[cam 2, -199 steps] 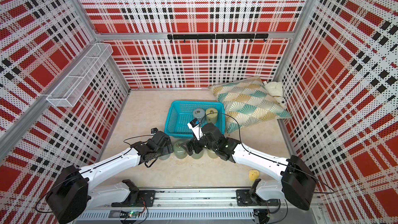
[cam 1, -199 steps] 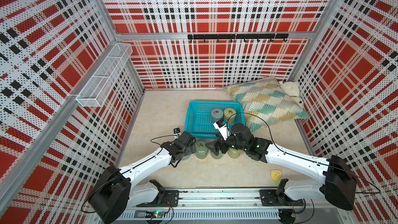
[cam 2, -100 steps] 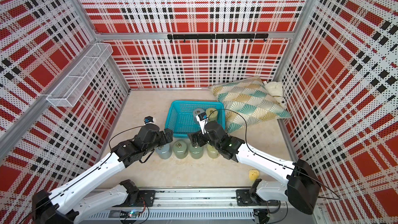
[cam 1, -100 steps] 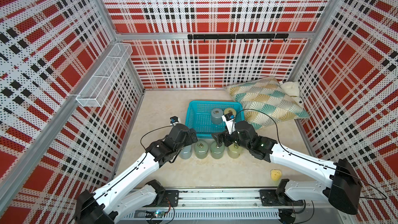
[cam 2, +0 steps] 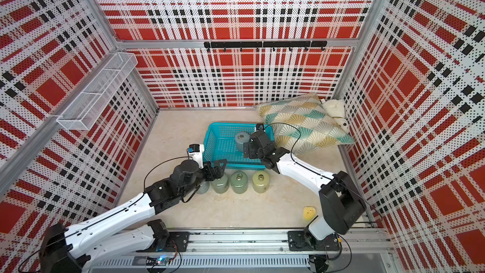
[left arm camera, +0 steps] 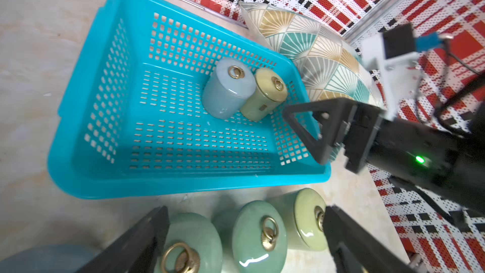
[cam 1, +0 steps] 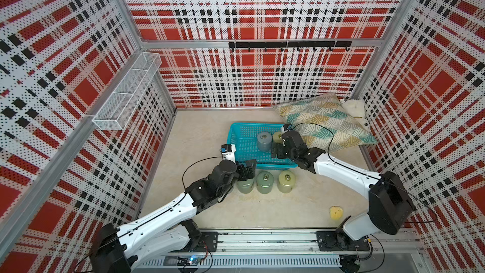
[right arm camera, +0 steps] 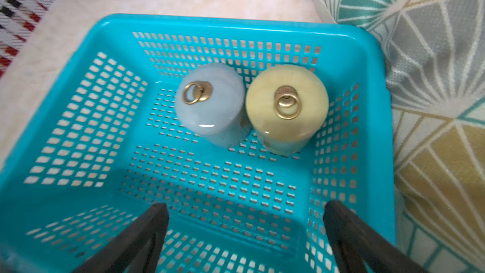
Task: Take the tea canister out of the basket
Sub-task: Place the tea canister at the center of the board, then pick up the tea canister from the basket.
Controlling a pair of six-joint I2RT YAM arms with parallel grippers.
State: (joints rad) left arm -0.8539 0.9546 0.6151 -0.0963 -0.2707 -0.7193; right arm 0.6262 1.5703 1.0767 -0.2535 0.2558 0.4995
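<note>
Fingers [right arm camera: 147, 235] of right hand [right arm camera: 245, 204] wide; empty over basket [right arm camera: 236, 23].

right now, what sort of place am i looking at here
Probably a staged robot test cell: red, black and white plaid perforated wall panels box in a beige stone-look tabletop, a grey metal mounting rail runs along its front, and a fan-patterned fabric cushion lies in one corner.
</note>
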